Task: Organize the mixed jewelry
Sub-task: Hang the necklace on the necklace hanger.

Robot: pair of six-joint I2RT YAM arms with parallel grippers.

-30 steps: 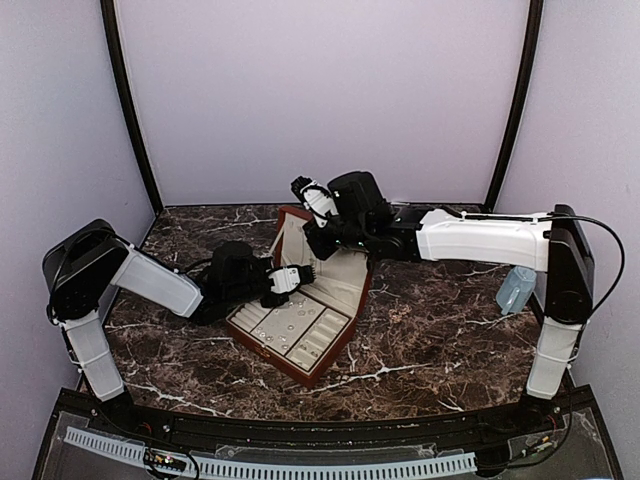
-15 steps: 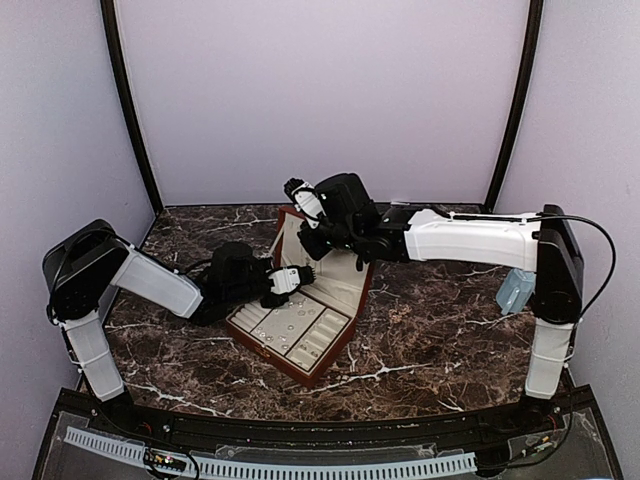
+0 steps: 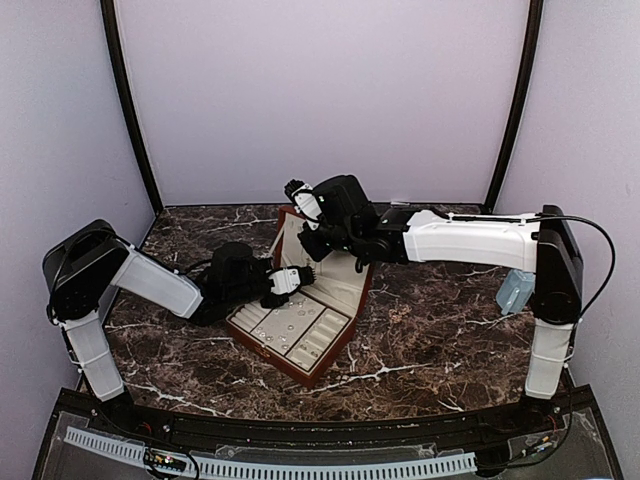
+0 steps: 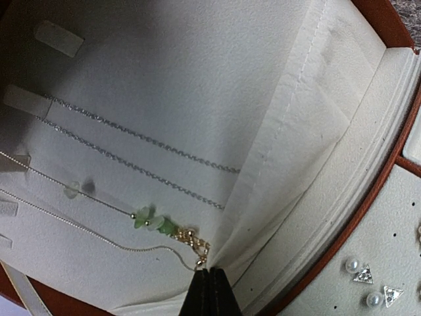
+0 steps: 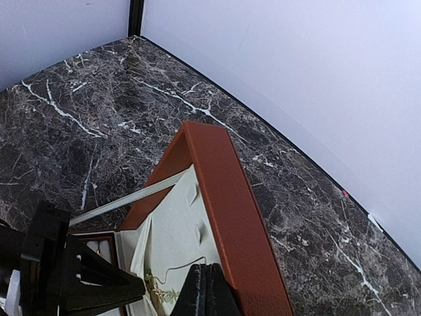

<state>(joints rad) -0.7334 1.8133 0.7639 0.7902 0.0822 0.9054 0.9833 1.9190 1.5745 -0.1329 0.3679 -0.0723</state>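
Note:
The reddish-brown box point(image 3: 303, 364) lies open mid-table, its cream-lined lid point(image 5: 223, 191) upright. On the lining hang a silver chain point(image 4: 141, 139) and a thin necklace with green beads point(image 4: 152, 220) and a gold clasp point(image 4: 195, 247). My left gripper point(image 4: 210, 273) is shut, its tip right at the clasp end; the top view shows it point(image 3: 296, 277) over the tray. My right gripper point(image 5: 210, 280) is shut just inside the lid, and the necklace's chain point(image 5: 187, 263) ends at its tip. Pearl and triangular studs point(image 4: 363, 272) sit on the tray, and small pale pieces point(image 3: 285, 325) lie in its slots.
A pale blue container point(image 3: 515, 288) stands at the table's right, beside the right arm's base. A cream ribbon stay point(image 5: 125, 201) spans from lid to base. Several cream tabs point(image 4: 59, 38) are sewn high on the lining. Lilac walls enclose the marble table point(image 3: 430, 340).
The right arm shifted a little to the left over the lid during the first half second, then held. The left arm and the box have not moved.

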